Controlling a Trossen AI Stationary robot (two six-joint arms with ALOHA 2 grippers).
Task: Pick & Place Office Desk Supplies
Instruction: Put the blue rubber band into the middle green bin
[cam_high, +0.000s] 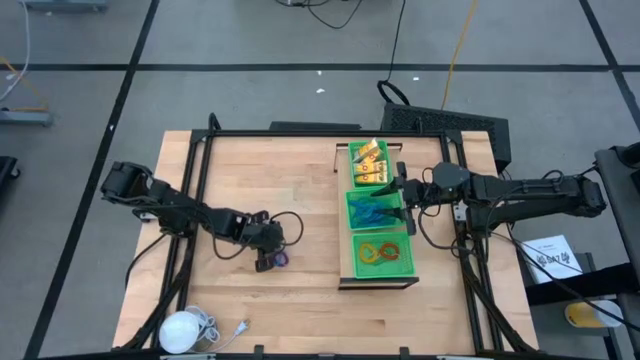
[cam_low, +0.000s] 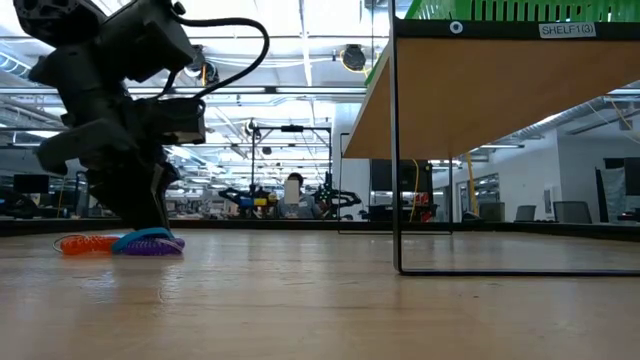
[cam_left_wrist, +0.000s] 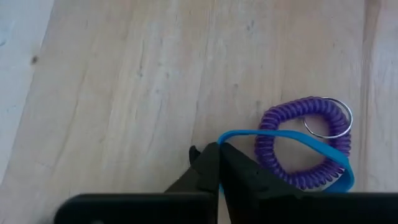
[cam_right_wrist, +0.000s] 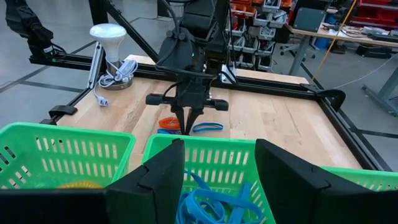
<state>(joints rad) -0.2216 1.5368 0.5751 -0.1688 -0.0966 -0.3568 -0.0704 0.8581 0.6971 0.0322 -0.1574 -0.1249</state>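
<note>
Left gripper (cam_left_wrist: 219, 163) down on table, fingers pinched on blue ring (cam_left_wrist: 292, 146) beside purple ring (cam_left_wrist: 303, 149); right gripper (cam_right_wrist: 217, 180) open above green mesh tray (cam_high: 380, 262)

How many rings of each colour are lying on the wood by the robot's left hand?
purple coil ring: 1
blue band: 2
orange coil ring: 1
Total: 4
</note>
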